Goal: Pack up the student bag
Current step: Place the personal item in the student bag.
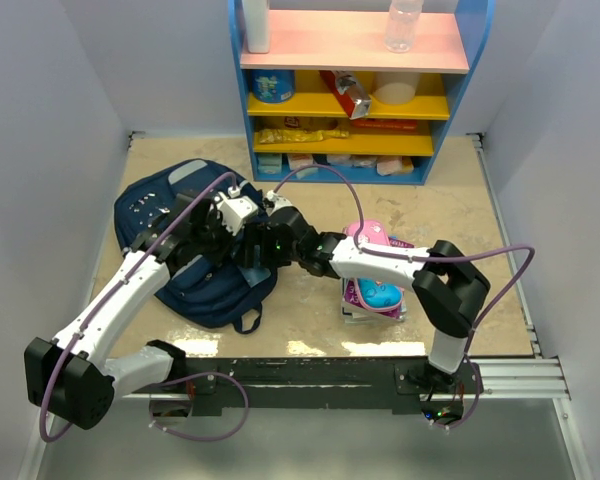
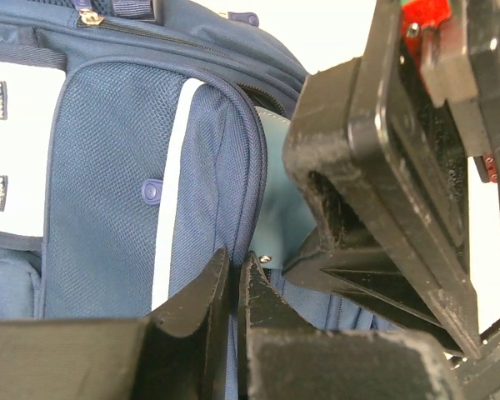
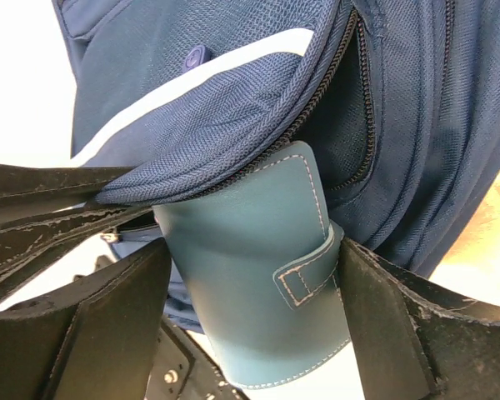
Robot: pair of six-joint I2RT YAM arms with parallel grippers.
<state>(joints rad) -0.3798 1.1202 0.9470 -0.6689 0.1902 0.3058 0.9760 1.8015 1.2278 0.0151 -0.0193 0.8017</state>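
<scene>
**Teal case at the mouth of the bag's pocket**

The student bag [image 1: 155,205] lies flat on the bench [image 1: 430,200], left of centre, with both arms reaching in over its right side. Its front pocket flap [image 3: 225,125], navy mesh with a thin light stripe, is lifted away from the bag's body, and the zip [image 3: 362,125] along its edge stands open.

The left claw [image 2: 236,262] is clenched on the rim of that flap. Its two fingers are nearly together, with the fabric edge pinched between them.

The right claw [image 3: 254,250] sits spread wide around a teal case [image 3: 242,317] with pale stitching and a strap across one side. One finger lies against each long edge of the case. I cannot tell whether they are squeezing it or only touching it. The upper end of the case is tucked under the lifted flap, inside the pocket mouth, and the lower end hangs out between the fingers.

To the right of the bag, behind the right arm, a small pile of pink and blue things [image 1: 375,295] rests on the bench. A blue shelf unit [image 1: 355,40] stands at the far edge.
</scene>
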